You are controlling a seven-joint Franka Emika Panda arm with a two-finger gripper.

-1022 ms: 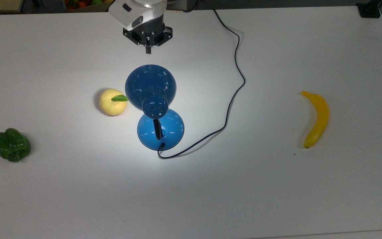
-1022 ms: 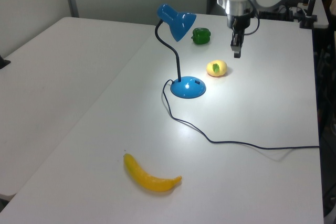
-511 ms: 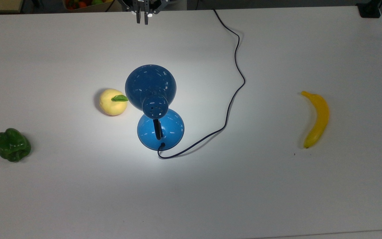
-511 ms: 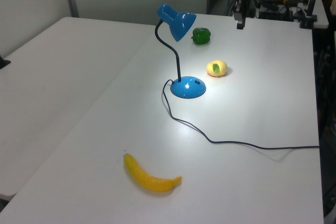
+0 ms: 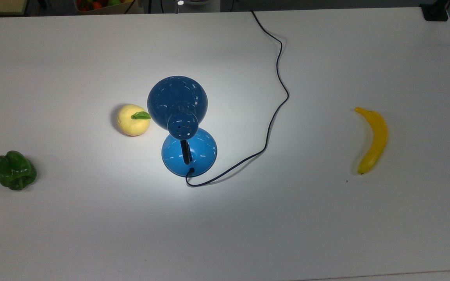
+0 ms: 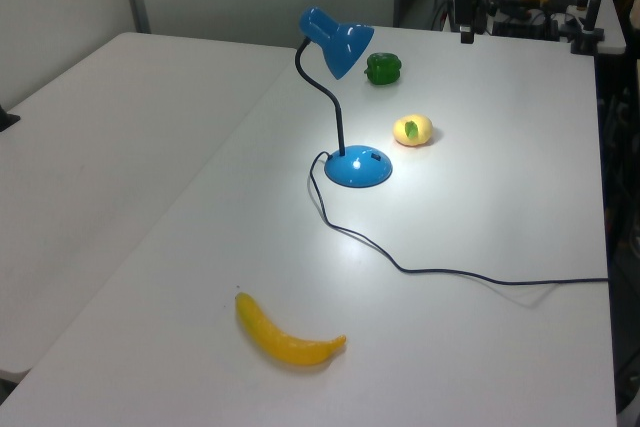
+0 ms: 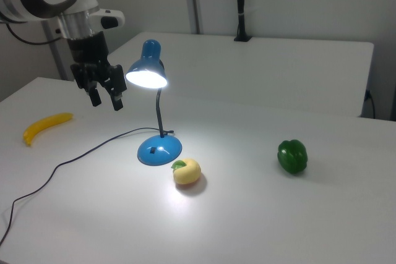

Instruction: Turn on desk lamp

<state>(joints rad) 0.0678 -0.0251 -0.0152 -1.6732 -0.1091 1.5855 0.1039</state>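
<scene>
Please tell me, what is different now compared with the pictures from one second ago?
The gripper moved away from the desk lamp, towards the top view's upper edge; in the left view it now sits higher and farther back. It grasped and released nothing. The lamp stays lit in the same spot, and the cord, yellow fruit, green pepper and banana did not move.

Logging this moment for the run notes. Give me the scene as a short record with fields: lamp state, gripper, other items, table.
lamp: desk lamp upright, shade glowing, bright pool of light on the table around its base
cord: thin black cord runs from the base across the table to its far edge in the top view
gripper: gripper open, raised in the air well away from the lamp, touching nothing
fruit: yellow apple next to the base; banana; green pepper
table: white table
</scene>
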